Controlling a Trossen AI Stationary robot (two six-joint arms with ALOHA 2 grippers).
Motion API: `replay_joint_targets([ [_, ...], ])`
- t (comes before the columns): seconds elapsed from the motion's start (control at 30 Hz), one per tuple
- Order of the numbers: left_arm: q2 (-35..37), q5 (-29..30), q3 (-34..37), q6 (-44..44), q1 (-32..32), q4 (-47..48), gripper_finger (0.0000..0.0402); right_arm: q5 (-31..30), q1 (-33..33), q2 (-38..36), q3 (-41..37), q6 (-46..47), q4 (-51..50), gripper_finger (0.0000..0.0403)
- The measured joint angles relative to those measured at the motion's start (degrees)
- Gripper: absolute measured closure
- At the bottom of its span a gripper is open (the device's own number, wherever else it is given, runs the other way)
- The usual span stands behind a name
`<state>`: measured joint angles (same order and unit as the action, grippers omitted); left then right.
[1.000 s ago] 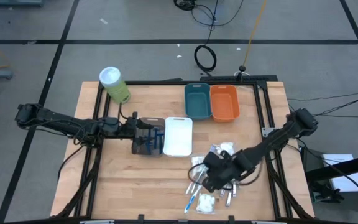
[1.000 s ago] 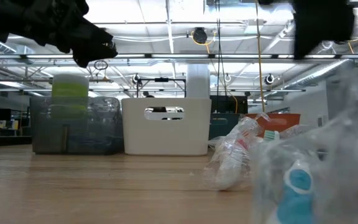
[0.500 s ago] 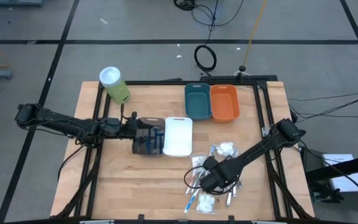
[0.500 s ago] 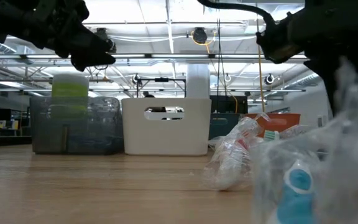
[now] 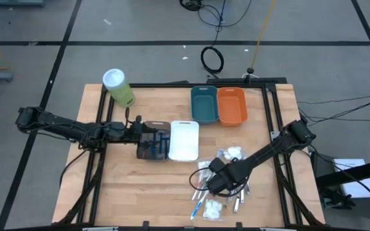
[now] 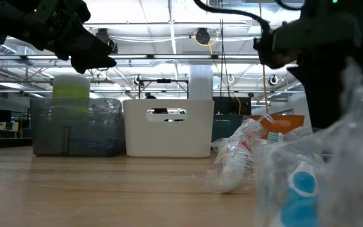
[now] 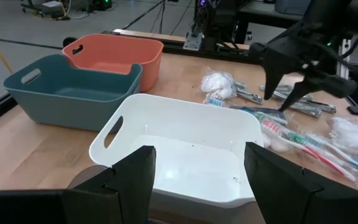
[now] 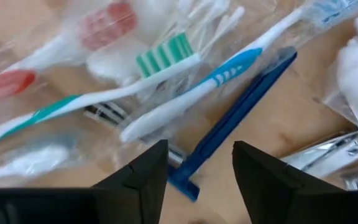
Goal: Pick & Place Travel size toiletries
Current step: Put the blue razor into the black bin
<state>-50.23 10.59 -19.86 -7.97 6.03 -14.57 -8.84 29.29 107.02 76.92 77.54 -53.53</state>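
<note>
The travel size toiletries lie in a loose pile (image 5: 220, 183) at the near right of the table. It holds packeted toothbrushes (image 8: 185, 68), a dark blue razor (image 8: 235, 118), white pads (image 5: 234, 153) and silvery pieces (image 8: 328, 155). My right gripper (image 5: 214, 183) hangs over the pile, pointing down and open. In its wrist view the razor's head end (image 8: 184, 182) shows between the two fingers; I cannot tell whether they touch it. My left gripper (image 5: 140, 131) waits open by the brown bin (image 5: 154, 141), which holds dark blue items.
A white bin (image 5: 184, 140) stands beside the brown one. Teal (image 5: 203, 104) and orange (image 5: 232, 106) bins sit at the far edge, and a green canister (image 5: 118, 88) stands at the far left corner. Bare wood lies at the near left.
My right gripper has come down onto the pile of toiletries, shifting slightly toward the table's left, and its arm now stretches lower across the table. The pile and the bins have stayed where they were.
</note>
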Motion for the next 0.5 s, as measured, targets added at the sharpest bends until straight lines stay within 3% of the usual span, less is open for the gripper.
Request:
replay_joint_targets([
  [0.5,0.00,0.00,0.00,0.04,0.00,0.02,0.0158,1.69,-1.84,-0.02,-6.82,3.45,5.97,0.0263],
])
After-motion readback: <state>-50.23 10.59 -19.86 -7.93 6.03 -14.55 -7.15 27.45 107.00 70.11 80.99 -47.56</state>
